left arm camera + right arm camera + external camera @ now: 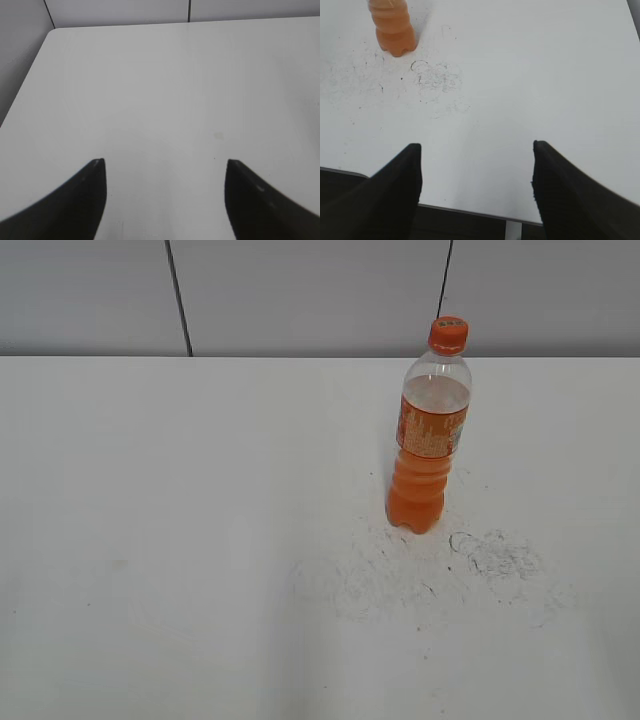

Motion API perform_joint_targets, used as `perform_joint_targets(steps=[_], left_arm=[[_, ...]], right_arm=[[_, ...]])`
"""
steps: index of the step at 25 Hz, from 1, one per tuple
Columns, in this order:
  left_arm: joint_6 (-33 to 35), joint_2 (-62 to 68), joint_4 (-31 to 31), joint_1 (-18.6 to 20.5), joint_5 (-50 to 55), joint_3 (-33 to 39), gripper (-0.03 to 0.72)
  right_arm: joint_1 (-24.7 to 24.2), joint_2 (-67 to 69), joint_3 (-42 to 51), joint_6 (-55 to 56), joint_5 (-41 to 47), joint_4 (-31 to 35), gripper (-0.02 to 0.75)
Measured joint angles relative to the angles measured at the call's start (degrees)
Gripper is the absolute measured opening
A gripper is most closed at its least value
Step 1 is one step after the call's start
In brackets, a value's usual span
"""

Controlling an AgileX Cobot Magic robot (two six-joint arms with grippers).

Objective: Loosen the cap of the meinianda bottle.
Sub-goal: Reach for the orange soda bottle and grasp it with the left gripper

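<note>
In the left wrist view, the left gripper is seen nearest the lens, its two dark jaws spread wide with nothing held between them; only bare white desk is seen beyond, along with the desk's rounded far-left corner. In the right wrist view, the right gripper is likewise shown with its jaws wide apart and empty, hanging over the near edge of the desk. Ahead of it and to the left, the base of the meinianda bottle is seen standing upright, with a patch of dark scuff marks on the desk just right of it. In the exterior view, neither gripper is in the frame. The meinianda bottle is seen upright right of the middle, toward the far side of the desk, well apart from both grippers. The cap is seated on its neck, and orange drink fills the lower part.
</note>
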Motion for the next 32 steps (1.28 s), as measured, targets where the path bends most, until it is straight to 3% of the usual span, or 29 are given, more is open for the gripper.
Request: perform_joint_targets(steps=[9, 15, 23, 32], left_arm=[[0.0, 0.78, 0.0, 0.0, 0.0, 0.0, 0.575], [0.0, 9.97, 0.78, 0.0, -3.92, -1.23, 0.575], [0.0, 26.23, 0.09, -0.87, -29.09, 0.42, 0.575], [0.0, 43.52, -0.91, -7.98, -72.07, 12.95, 0.553]], right_arm=[[0.0, 0.0, 0.0, 0.0, 0.0, 0.01, 0.512], [0.0, 0.0, 0.0, 0.0, 0.0, 0.01, 0.512], [0.0, 0.0, 0.0, 0.0, 0.0, 0.01, 0.512], [0.0, 0.0, 0.0, 0.0, 0.0, 0.01, 0.512]])
